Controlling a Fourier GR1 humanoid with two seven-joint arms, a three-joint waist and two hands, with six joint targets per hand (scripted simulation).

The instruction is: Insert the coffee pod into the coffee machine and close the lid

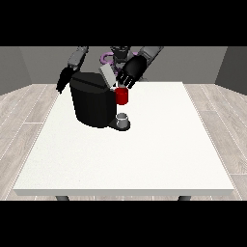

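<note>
— Pod position? The coffee pod [123, 117] looks like the small grey piece at the fingertips of the hand at the view's right, just above a red thing at the machine [122, 95].

— Nearest hand?

— The hand at the view's right [131, 71], hovering above the red thing, fingers spread downward. The hand at the view's left [63, 80] hangs behind the machine; its fingers I cannot tell. Open white table [159, 144] lies in front.

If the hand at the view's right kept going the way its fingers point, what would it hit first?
Most likely the red thing at the machine: the hand points its fingers down and toward the view's left, ending just above it. Depth is unclear, so it could meet the open lid instead.
</note>
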